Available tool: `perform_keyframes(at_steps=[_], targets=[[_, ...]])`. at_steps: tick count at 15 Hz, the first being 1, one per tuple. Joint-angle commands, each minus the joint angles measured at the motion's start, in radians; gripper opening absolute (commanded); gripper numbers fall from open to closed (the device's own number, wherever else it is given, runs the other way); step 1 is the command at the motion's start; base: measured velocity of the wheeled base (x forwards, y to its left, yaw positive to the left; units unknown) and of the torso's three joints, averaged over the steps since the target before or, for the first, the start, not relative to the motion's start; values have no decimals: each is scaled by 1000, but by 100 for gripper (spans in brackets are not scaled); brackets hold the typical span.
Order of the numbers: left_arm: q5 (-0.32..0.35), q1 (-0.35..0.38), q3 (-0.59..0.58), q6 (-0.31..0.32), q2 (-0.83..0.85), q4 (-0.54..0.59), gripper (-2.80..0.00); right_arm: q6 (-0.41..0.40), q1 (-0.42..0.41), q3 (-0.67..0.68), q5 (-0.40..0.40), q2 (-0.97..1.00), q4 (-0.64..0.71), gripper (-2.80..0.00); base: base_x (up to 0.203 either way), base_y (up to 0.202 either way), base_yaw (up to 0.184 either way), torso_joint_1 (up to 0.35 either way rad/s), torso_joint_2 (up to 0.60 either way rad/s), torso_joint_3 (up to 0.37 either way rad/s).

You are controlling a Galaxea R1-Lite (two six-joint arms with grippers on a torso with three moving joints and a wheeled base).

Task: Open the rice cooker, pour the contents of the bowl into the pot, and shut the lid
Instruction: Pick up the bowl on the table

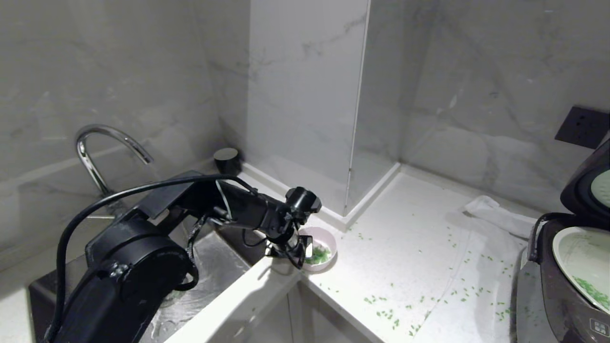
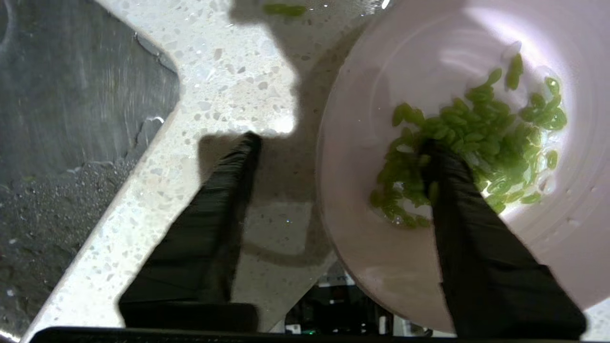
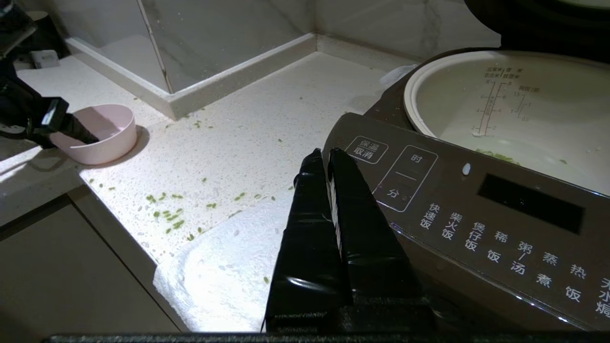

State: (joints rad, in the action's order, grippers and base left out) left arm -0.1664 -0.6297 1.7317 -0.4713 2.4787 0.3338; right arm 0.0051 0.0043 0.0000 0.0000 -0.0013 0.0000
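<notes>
Left gripper astride the rim of the bowl, fingers spread, one outside on the counter, the other inside among the contents of the bowl; gripping nothing, rim loose between the two; right gripper parked just before the rice cooker, fingers pressed together and empty.

Bowl at the counter's corner beside the sink, well apart from the rice cooker at the far right; lid up, pot open with only a few green bits at the bottom; many more scattered across the counter and the white cloth.

Risks as judged: bowl light and near the edge, so a nudge from the inner finger likely to slide it toward the sink or tip it; a shallow pinch on a thin smooth rim apt to slip under the bowl's weight during the carry; wet-looking bits clinging to the finger and the wall, so some liable to stay behind or drop along the way; an early tilt sure to add to the spill.

Bowl pale pink, round, glossy, white-tinted inside; bits small, oblong, bright green, seemingly moist; counter speckled pale stone, hard and smooth; sink dull brushed steel; cooker dark, rounded, with a flat printed panel; pot lining off-white, matte, marked with scales; fingers black, wedge-shaped, slick.
</notes>
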Motion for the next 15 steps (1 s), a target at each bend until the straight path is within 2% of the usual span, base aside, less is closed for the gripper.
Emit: perform_keyframes(at_steps=[1, 11, 15], targets=[[-2, -2, 2, -2, 13, 4, -280, 0, 0, 2, 0, 1, 0, -280, 0, 0, 0, 0, 0, 0], [-8, 16, -8, -20, -3, 4, -280, 1, 0, 2, 0, 1, 0, -280, 0, 0, 0, 0, 0, 0], [-5, 47, -18, -24, -54, 37, -280, 0, 0, 2, 0, 1, 0, -280, 0, 0, 0, 0, 0, 0]])
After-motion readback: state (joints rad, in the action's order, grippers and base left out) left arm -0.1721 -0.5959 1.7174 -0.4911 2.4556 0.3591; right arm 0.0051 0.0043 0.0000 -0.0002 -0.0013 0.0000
